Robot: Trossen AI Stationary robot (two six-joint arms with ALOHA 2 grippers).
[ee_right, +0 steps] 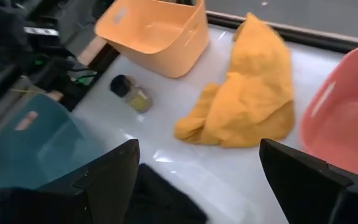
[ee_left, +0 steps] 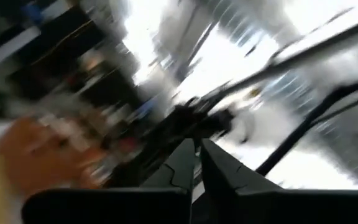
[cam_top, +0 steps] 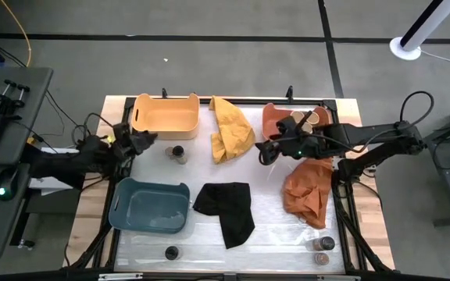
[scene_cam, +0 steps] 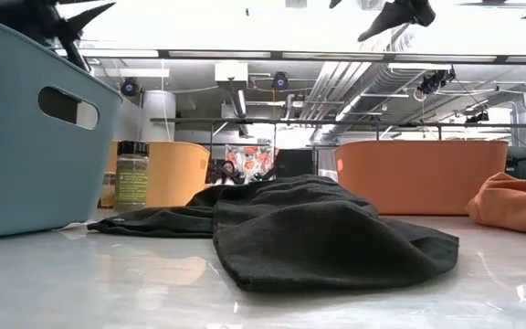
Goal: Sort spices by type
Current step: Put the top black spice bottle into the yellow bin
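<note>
- Spices, black-lidded jar [cam_top: 178, 154]: stands on the worktop [cam_top: 272, 226] just in front of the yellow tray [cam_top: 165, 115], between that tray and the blue tray [cam_top: 150, 207]. In the low view it shows as a jar of greenish contents beside the yellow tray's wall; in the right wrist view it appears tilted near the yellow tray.
- Spices, tan-lidded jars [cam_top: 301, 119]: a cluster inside the coral tray [cam_top: 273, 119] at the far right part of the worktop, partly hidden by the right arm.
- Spices, single dark-lidded jar [cam_top: 171, 252]: at the near edge of the worktop, in front of the blue tray.
- Spices, pair of jars [cam_top: 324, 250]: at the near right corner, just in front of the rust-orange cloth [cam_top: 308, 190].
- Left gripper [cam_top: 143, 140]: raised over the left side of the worktop, between the yellow tray and the blue tray, near the black-lidded jar. Fingers [ee_left: 219, 171] pressed together with nothing between them.
- Right gripper [cam_top: 266, 151]: raised just beside the coral tray and the yellow cloth [cam_top: 231, 129]. Fingers [ee_right: 107, 174] spread wide apart and empty.
- Black cloth [cam_top: 226, 209]: crumpled at the middle of the worktop, to the right of the blue tray.
- Yellow cloth: bunched between the yellow tray and the coral tray.
</note>
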